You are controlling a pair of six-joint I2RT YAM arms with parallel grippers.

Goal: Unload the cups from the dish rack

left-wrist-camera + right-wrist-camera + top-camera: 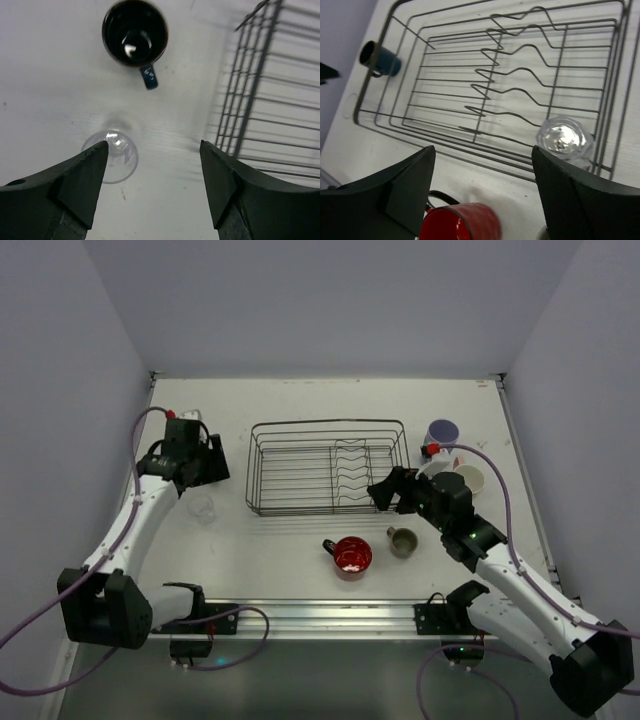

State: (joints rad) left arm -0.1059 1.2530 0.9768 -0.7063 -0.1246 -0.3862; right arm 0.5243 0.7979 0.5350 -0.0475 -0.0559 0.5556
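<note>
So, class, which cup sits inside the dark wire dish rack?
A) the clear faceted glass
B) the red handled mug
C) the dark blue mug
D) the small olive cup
A: the clear faceted glass stands within the dark wire dish rack, near a corner; no other cup is inside.

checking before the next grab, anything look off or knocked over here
Nothing looks spilled or broken. The red handled mug and small olive cup stand upright on the table; one clear faceted glass sits in the dark wire dish rack.

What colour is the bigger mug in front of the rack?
The mug is red, clearest in the top view.
</note>
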